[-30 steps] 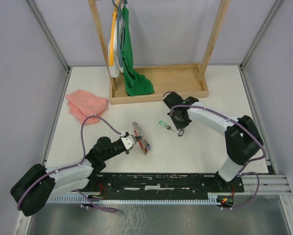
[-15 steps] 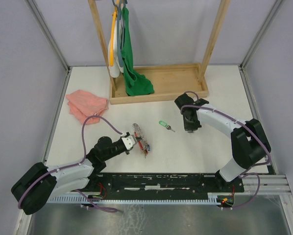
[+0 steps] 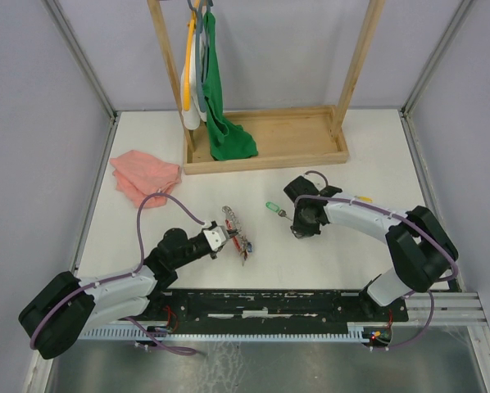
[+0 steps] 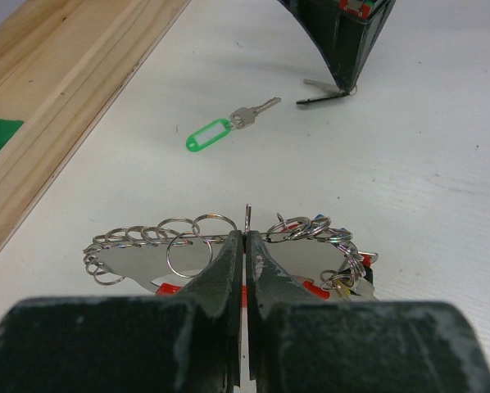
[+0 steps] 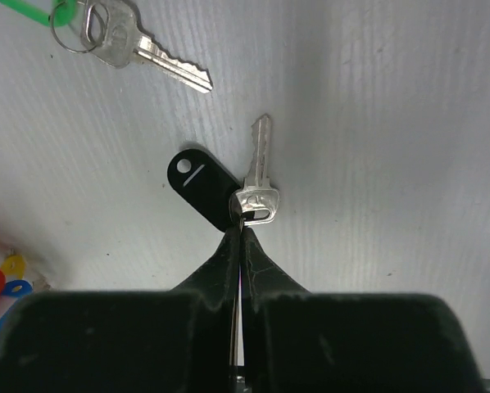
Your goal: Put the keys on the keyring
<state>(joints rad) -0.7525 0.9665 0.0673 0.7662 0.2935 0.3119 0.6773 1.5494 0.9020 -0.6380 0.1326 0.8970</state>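
Note:
My left gripper (image 4: 246, 239) is shut on the thin wire of the keyring (image 4: 183, 239), which carries several small steel rings and colour-tagged keys and is held just above the table (image 3: 235, 231). My right gripper (image 5: 241, 225) is shut on the small ring of a silver key (image 5: 259, 172) with a black tag (image 5: 199, 187), hanging close over the table. A green-tagged key (image 3: 273, 209) lies flat between the two grippers, just left of the right gripper (image 3: 301, 223). It also shows in the left wrist view (image 4: 210, 134) and at the top left of the right wrist view (image 5: 138, 42).
A wooden frame with a tray base (image 3: 294, 149) stands at the back, with a green cloth (image 3: 225, 131) and hangers hanging from it. A pink cloth (image 3: 145, 176) lies at the left. Enclosure walls bound the table.
My right gripper swung right, away from the green-tagged key, then came back left and nearer, beside that key, still holding the black-tagged key. My left gripper and the keyring stayed put.

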